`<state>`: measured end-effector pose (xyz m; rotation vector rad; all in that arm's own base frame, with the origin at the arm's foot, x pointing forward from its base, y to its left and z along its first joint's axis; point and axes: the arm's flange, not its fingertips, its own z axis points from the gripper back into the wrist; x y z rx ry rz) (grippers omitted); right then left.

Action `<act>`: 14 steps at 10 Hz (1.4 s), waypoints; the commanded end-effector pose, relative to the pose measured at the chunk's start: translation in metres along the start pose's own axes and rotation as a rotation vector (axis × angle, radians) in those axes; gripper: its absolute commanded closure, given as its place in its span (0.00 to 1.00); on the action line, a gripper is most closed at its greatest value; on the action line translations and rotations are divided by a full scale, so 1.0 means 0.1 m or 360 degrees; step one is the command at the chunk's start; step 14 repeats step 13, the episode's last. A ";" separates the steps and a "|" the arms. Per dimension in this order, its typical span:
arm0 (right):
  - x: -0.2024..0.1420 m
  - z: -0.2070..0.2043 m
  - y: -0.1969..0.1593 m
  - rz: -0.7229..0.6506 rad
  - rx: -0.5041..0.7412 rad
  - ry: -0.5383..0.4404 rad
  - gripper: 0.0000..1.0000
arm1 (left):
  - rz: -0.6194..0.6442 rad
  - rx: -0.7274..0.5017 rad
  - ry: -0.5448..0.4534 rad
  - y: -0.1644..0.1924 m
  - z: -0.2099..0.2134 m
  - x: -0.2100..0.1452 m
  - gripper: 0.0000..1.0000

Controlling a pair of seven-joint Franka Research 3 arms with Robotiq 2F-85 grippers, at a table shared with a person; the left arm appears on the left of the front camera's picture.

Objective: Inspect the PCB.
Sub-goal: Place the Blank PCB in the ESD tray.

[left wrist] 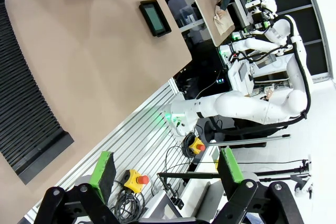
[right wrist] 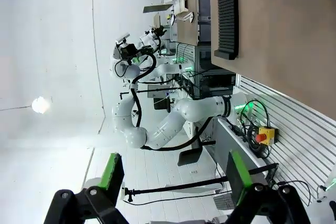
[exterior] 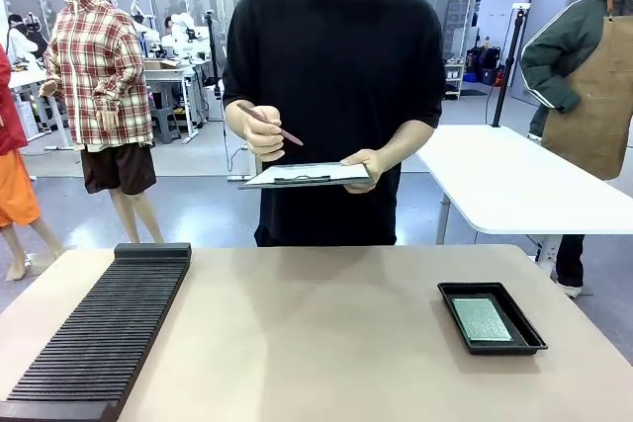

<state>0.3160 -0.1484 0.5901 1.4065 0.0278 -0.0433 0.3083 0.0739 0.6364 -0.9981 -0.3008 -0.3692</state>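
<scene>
One black slotted rack [exterior: 99, 338] lies nearest, at seven o'clock on the table [exterior: 316, 343]. One PCB [exterior: 482, 319] rests inside one black tray [exterior: 492, 317] at four o'clock. Left gripper [left wrist: 165, 169] and right gripper [right wrist: 173, 174] both gape wide, empty. The person holds one clipboard [exterior: 307, 176] and one pen [exterior: 269, 124] at twelve.

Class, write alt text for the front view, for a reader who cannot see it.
A green PCB lies in a shallow black tray on the right of a tan table. A long black ribbed rack lies along the left side, and a person behind holds a clipboard and a pen.
</scene>
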 end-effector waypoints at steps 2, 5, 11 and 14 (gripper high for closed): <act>0.01 0.01 0.01 0.0022 0.0023 0.0008 0.00 | 0.0003 0.0010 0.0012 -0.02 0.02 0.03 0.00; 0.01 0.01 0.01 0.0022 0.0023 0.0008 0.00 | 0.0003 0.0010 0.0012 -0.02 0.02 0.03 0.00; 0.01 0.01 0.01 0.0022 0.0023 0.0008 0.00 | 0.0003 0.0010 0.0012 -0.02 0.02 0.03 0.00; 0.01 0.01 0.01 0.0022 0.0023 0.0008 0.00 | 0.0003 0.0010 0.0012 -0.02 0.02 0.03 0.00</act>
